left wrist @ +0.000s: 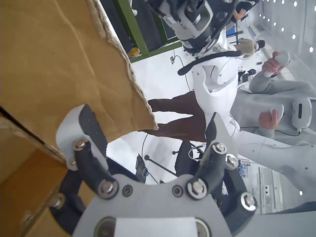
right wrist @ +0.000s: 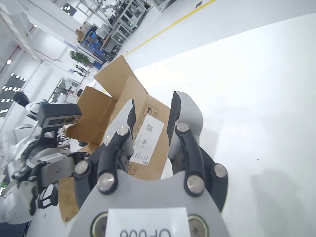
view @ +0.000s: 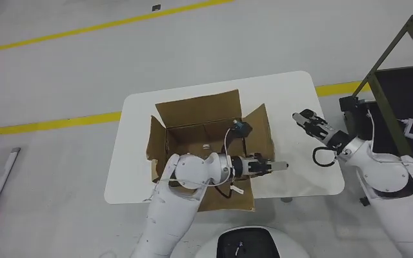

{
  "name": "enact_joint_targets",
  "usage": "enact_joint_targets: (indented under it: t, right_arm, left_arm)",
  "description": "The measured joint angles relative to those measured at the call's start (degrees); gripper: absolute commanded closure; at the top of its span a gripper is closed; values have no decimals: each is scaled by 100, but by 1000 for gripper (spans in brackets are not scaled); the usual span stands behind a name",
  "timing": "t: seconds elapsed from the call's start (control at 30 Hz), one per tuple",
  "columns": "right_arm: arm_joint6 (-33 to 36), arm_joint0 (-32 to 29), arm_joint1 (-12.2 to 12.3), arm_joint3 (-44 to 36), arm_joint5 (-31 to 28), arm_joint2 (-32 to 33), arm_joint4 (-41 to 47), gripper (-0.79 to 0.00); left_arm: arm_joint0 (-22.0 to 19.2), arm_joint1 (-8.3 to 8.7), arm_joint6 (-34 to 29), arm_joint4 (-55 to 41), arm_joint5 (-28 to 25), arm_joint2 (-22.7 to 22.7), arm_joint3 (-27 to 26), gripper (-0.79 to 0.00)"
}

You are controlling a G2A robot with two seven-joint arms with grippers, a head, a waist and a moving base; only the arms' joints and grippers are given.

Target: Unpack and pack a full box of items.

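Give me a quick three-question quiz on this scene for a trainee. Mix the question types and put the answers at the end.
1. True or false: the left gripper is shut on a piece of cardboard.
2. Multiple choice: the top of the cardboard box is A) taped shut, B) open with its flaps folded out, C) covered by a lid.
3. Fill in the blank: the right gripper, over the white table, is open and holds ____.

Key
1. False: it is open.
2. B
3. nothing
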Motion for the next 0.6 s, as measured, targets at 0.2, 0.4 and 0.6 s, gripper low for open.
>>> enact_joint_targets:
  t: [0.2,0.4,0.6]
  right_arm:
    - [374,182,11,50,-42,-189,98,-354]
    - [475,470,-22,248,93,-686,-177,-86]
    - [478,740,-66,578,180,-1111,-351,0]
  left_arm:
    - [-72,13,1,59,-20,189,142,-785]
    - [-80,46,26,67,14,227,176,-785]
    - [-83,78,52,37,20,249,170,-785]
